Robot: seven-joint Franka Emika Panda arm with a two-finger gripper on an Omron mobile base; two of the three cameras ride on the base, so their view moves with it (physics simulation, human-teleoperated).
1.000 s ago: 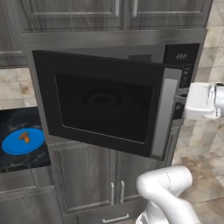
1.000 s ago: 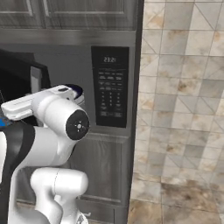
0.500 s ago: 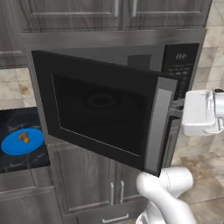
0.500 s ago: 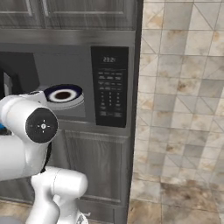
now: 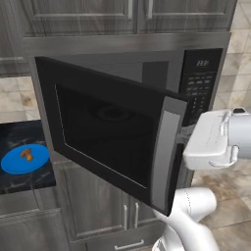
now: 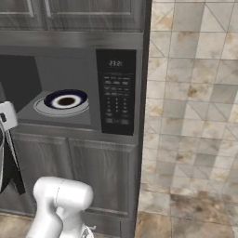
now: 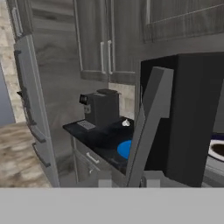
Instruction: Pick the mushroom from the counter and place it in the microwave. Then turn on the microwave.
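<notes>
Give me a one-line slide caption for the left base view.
Microwave door swung open, mushroom on its blue plate on the counter.

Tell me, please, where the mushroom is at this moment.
In the left base view the mushroom lies on a blue plate on the counter, at the left, below and left of the microwave's open door.

Both base views face the microwave [image 5: 147,122] (from opposite sides); hand view looks along its door.
</notes>
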